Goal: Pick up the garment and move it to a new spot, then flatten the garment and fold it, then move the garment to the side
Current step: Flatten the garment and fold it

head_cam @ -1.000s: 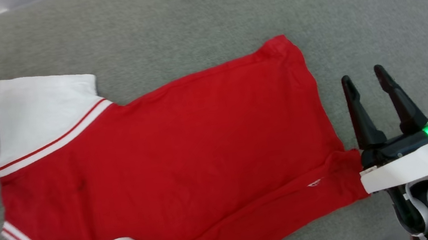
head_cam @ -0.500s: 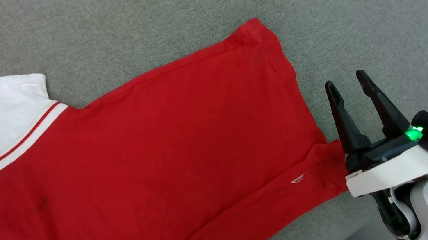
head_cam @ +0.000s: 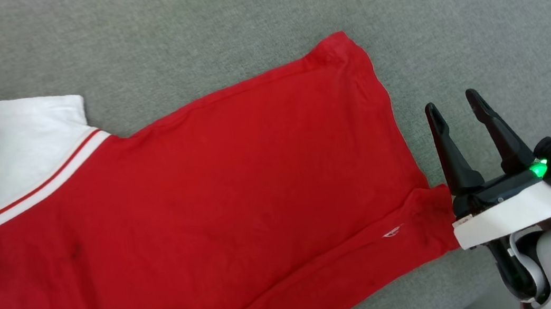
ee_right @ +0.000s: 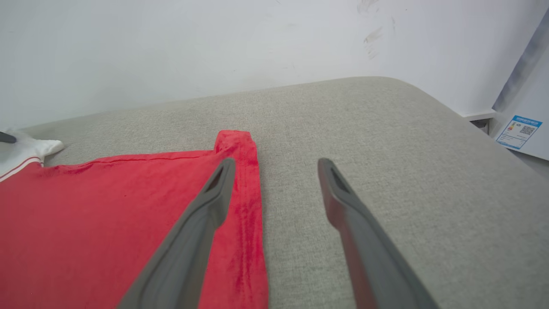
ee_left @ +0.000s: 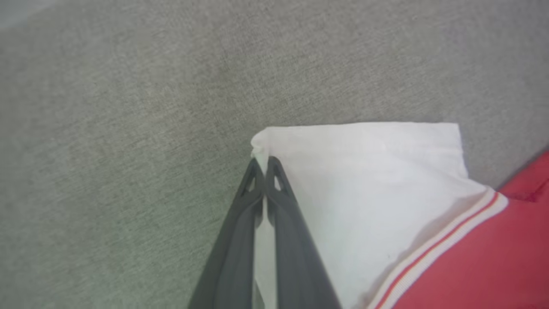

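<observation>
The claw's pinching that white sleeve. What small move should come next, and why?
Probably grip the hem's far corner with the right claw, to pull the garment straight against the held sleeve: the left claw is shut on its corner, the garment lies nearly flat, and the right claw stands open beside the hem.

Your garment [head_cam: 236,181]: red T-shirt, white short sleeves, red-and-white striped seams. You see it spread nearly flat on the grey cushion [head_cam: 236,21], hem toward the head view's right, far sleeve smooth, near sleeve crumpled.
</observation>
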### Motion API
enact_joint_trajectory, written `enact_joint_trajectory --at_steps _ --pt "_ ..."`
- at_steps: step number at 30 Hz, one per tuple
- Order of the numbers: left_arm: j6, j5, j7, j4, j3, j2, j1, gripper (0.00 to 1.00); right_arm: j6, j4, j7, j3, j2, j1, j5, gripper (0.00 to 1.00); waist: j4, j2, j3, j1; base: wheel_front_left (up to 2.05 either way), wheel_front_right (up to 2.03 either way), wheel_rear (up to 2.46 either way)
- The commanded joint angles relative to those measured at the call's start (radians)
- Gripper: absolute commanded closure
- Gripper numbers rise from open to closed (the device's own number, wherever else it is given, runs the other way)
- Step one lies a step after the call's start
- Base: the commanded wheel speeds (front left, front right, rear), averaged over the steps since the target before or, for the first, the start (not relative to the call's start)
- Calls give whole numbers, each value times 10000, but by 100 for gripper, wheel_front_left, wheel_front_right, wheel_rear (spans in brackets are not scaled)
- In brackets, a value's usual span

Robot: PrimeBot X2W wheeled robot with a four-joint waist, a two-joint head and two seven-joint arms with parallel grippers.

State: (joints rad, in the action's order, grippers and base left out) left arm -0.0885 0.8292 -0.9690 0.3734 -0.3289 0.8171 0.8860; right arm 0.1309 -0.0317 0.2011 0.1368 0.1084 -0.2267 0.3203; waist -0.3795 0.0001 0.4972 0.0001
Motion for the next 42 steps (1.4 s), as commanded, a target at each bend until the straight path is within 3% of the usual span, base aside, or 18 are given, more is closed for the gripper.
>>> enact_joint_trajectory --at_steps 1,11,15,21,28,34,42 --pt "-138 -68 454 -9 -62 -126 0 100 -5 47 -166 -45 183 -107 -59 0 319 -1 -386 -1 0 0 0" --pt "-409 202 2265 -1183 -888 -563 -236 100 -5 415 -2263 -164 1334 -148 2 0 1530 -1 -1426 -1 0 0 0" --pt "-412 818 2693 -2376 -1239 -460 -491 100 -5 589 -3967 -197 2047 -523 379 0 2033 -1 -1642 -1 0 0 0" --pt "-414 886 3036 -4169 -1560 18 -1041 100 -3 530 -7100 -57 2916 -1506 545 0 2679 -1 -1621 -1 0 0 0" --pt "-391 854 3487 -5724 -1411 302 -1562 100 -3 -337 -9685 22 3416 -3080 417 0 3417 -1 -1193 -1 0 0 0" --pt "-383 671 3778 -6596 -1549 199 -1725 100 -5 -1308 -10610 440 3715 -4004 117 0 4074 -1 -690 -1 0 0 0" --pt "-397 382 4069 -7226 -1961 -129 -1534 100 -3 -2421 -10924 1405 4074 -4454 -107 0 4662 -1 -203 -1 0 0 0"
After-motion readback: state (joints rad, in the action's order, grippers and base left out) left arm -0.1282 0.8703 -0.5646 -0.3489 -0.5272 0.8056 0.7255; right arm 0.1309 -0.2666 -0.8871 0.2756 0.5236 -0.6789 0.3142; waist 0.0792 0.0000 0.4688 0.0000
